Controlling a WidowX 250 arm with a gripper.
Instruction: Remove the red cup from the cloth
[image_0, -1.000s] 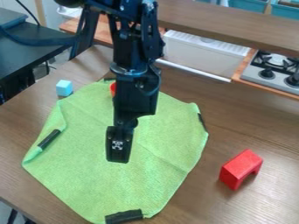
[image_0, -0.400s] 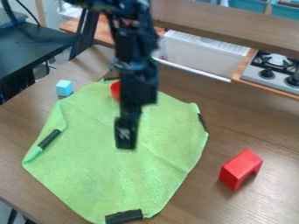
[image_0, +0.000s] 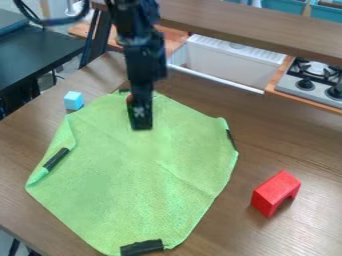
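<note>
My gripper (image_0: 141, 122) hangs over the upper part of the green cloth (image_0: 133, 170), pointing down. Just behind it a small bit of the red cup (image_0: 129, 99) shows at the gripper's left edge, near the cloth's top corner. The gripper hides most of the cup, and whether the two touch I cannot tell.
A light blue cube (image_0: 73, 100) stands left of the cloth's top corner. A red arch block (image_0: 275, 193) lies on the wooden table at the right. Behind are a white sink (image_0: 227, 62) and a stove (image_0: 310, 82).
The gripper has moved up the view, away from the cloth's middle towards its top corner. The red cup, more exposed a moment ago, is now mostly covered by it.
</note>
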